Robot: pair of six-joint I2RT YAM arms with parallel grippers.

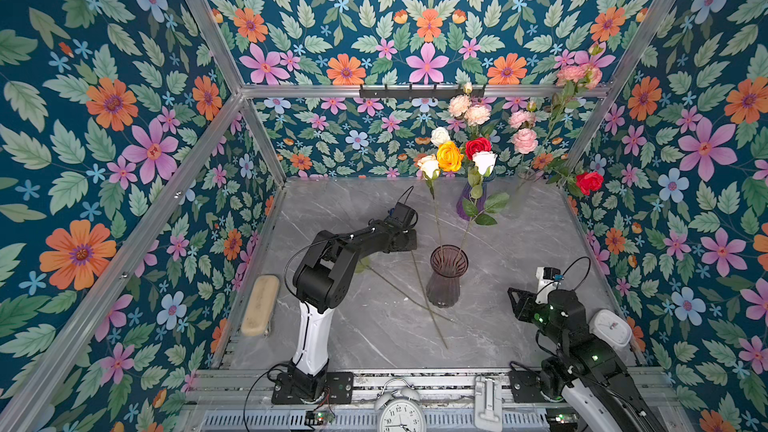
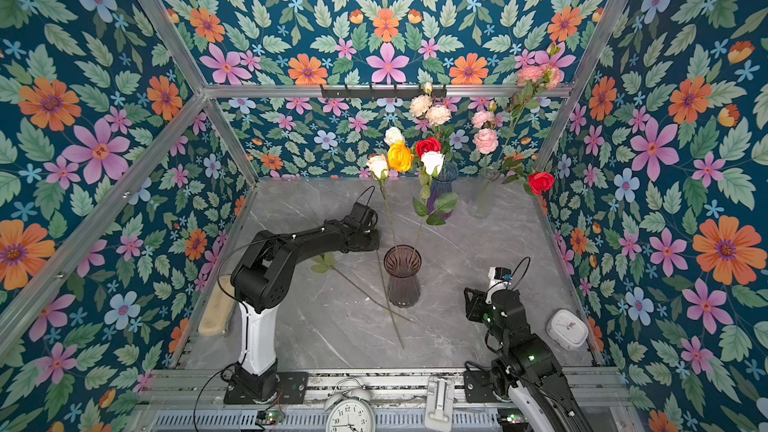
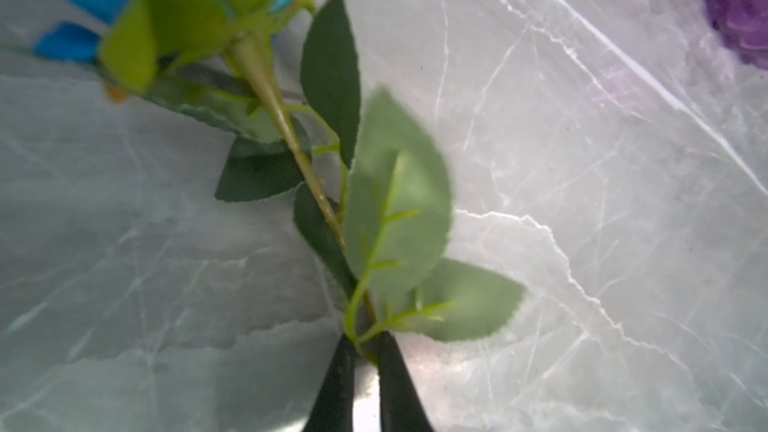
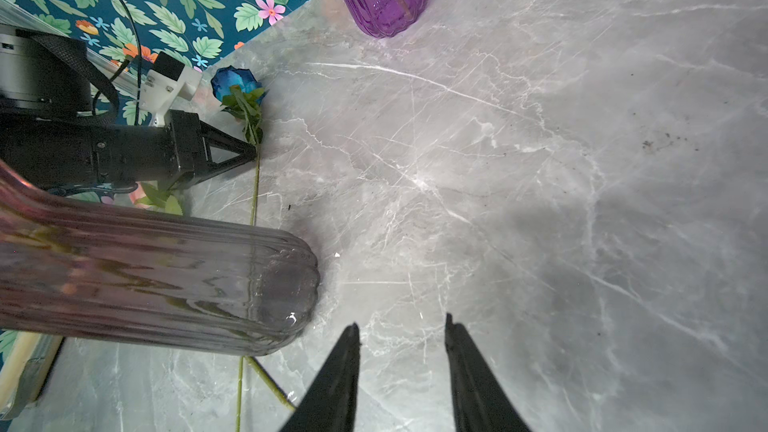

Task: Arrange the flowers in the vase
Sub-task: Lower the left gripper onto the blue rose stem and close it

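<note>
Blue rose [image 4: 235,81]: in both top views the left arm [image 1: 357,243] is hiding the bloom. Only its stem [image 1: 440,332] is showing, lying on the table [image 1: 540,251] beside the smoky ribbed vase [image 1: 448,280]. The right wrist view is giving the bloom whole; the left wrist view is blurring and cropping it.
Left gripper [image 3: 365,344]: fingers are clamping the stem below the leaves.
Right gripper [image 4: 401,326]: fingers are standing apart, gripping nothing.
Two pale roses [image 1: 484,162] are standing in the vase.
</note>
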